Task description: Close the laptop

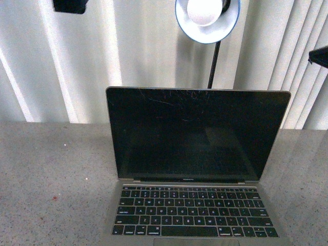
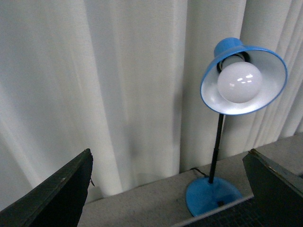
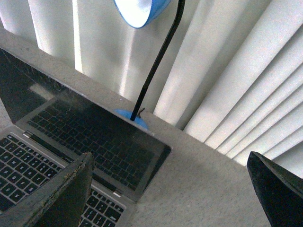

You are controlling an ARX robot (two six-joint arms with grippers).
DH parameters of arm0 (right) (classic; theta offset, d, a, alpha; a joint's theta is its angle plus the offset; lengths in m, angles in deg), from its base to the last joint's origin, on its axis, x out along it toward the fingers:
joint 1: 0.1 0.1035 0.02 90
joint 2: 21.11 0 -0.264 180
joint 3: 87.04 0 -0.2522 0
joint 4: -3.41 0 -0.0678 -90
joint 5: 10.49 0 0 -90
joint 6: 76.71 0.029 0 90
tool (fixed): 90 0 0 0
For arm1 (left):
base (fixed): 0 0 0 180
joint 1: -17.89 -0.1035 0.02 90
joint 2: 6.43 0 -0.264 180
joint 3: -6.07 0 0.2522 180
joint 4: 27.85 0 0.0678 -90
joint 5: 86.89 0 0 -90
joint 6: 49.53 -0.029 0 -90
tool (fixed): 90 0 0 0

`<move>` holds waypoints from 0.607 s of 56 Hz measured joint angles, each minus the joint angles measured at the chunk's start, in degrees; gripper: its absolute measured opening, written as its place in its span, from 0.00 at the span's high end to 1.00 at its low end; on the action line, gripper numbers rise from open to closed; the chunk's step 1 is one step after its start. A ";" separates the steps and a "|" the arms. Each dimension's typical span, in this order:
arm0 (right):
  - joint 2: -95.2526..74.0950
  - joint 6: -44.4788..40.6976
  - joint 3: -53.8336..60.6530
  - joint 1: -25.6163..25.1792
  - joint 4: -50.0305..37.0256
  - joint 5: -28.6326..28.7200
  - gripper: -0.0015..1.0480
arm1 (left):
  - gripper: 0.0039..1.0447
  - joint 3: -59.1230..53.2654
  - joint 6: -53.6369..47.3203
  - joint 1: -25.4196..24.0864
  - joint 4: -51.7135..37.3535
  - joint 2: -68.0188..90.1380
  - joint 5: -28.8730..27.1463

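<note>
The laptop (image 1: 197, 134) stands open on the grey table (image 1: 51, 169), its scratched black screen upright and facing me, black keys (image 1: 195, 210) in front. My left gripper (image 2: 168, 189) is open, high above the lid's top edge (image 2: 222, 215), which shows between its fingers (image 2: 61, 196). In the front view it is the dark shape at the top left (image 1: 69, 5). My right gripper (image 3: 170, 189) is open too, hovering over bare table just off the laptop's (image 3: 94, 137) right side, near the screen's corner. Nothing sits between either pair of fingers.
A blue desk lamp (image 1: 207, 18) with a white bulb stands behind the laptop, its base (image 2: 213, 195) and black stem (image 3: 156, 66) close to the lid's back. White pleated curtains (image 1: 154, 51) close off the table's far edge.
</note>
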 joint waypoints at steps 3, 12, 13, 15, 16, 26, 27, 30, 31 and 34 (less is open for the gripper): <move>-1.64 -0.55 -1.46 0.15 -0.09 0.17 0.07 | 0.06 2.38 -1.73 0.42 0.35 2.67 -1.42; -5.77 -1.84 -4.04 0.42 -0.85 2.45 0.16 | 0.06 8.00 -6.03 1.73 3.19 9.51 -4.94; -6.01 -1.86 -4.22 0.42 -0.85 2.69 0.17 | 0.06 8.87 -6.58 1.95 3.30 10.43 -5.66; -6.88 -2.29 -4.96 0.42 -0.76 4.07 0.24 | 0.10 10.67 -7.54 2.43 3.39 12.20 -7.02; -7.28 -2.56 -5.27 0.42 -0.74 4.87 0.28 | 0.11 11.10 -7.87 2.56 3.37 12.61 -7.21; -11.06 -5.97 -9.29 -0.09 3.45 7.54 0.56 | 0.42 17.92 -11.69 4.96 6.38 17.68 -8.94; -11.52 -6.40 -9.86 -0.15 4.07 7.76 0.60 | 0.46 18.38 -12.02 5.25 7.08 17.90 -8.94; -12.61 -7.43 -11.17 -0.31 5.42 7.98 0.68 | 0.54 19.34 -13.14 5.88 9.20 18.23 -8.79; -13.00 -7.93 -11.65 -0.35 6.05 8.15 0.72 | 0.56 19.47 -13.38 6.01 9.62 18.27 -8.72; -14.49 -9.94 -13.51 -0.46 8.79 8.98 0.83 | 0.70 20.04 -16.20 6.82 12.48 18.75 -8.74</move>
